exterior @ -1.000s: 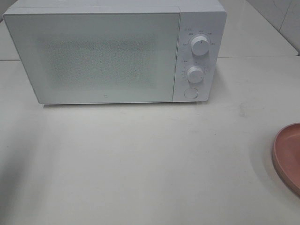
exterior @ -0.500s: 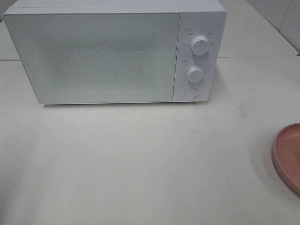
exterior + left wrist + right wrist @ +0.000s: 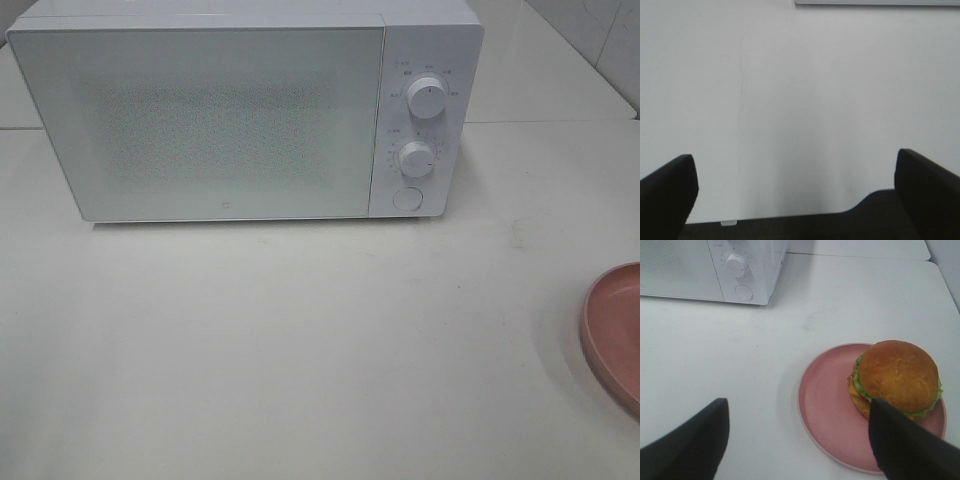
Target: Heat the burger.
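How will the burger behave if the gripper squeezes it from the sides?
The burger is stacked in layers, with lettuce poking out, so it may shear or shed filling. Its glossy domed bun looks slippery and probably soft. It sits off-centre on the pink plate, which may slide.

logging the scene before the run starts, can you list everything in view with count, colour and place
microwave: one, white, at the back of the table, door closed
dials: two, white, stacked on the microwave's right-hand panel
round button: one, white, below the dials
plate: one, pink, on the table to the right of the microwave, cut off by the edge of the high view
burger: one, golden-brown bun with green lettuce, on the plate, off-centre
table: one, white, under everything
left gripper: one, black fingers spread apart, empty, over bare table
right gripper: one, black fingers spread apart, empty, above the plate and burger
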You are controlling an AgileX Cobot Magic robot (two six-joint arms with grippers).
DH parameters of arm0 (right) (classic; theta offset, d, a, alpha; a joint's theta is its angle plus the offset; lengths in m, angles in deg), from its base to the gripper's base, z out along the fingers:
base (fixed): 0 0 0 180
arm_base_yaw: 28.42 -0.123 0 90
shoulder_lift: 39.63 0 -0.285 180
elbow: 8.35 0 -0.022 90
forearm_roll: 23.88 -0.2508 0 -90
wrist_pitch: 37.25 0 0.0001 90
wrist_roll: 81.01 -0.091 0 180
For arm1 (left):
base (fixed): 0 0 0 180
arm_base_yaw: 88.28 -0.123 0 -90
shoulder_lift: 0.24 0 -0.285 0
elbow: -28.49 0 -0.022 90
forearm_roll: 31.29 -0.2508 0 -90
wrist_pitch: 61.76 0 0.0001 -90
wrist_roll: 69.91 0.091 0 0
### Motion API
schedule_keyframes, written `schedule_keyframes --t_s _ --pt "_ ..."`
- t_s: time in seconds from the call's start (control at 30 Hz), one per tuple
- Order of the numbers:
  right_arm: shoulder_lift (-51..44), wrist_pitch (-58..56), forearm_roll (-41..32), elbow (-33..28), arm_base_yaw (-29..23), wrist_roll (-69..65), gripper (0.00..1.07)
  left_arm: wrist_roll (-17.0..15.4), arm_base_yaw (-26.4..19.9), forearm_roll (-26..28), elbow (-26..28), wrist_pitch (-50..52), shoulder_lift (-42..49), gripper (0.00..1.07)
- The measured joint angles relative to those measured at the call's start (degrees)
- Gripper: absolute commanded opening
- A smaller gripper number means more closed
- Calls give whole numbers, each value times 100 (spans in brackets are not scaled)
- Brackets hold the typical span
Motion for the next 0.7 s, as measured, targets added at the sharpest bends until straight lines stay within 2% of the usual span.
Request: schedule_keyframes --t_s 0.43,0.7 --pt "0 0 0 0 0 0 75 0 0 178 -17 23 1467 102" --pt "0 0 0 0 0 0 75 0 0 183 -17 29 1558 102"
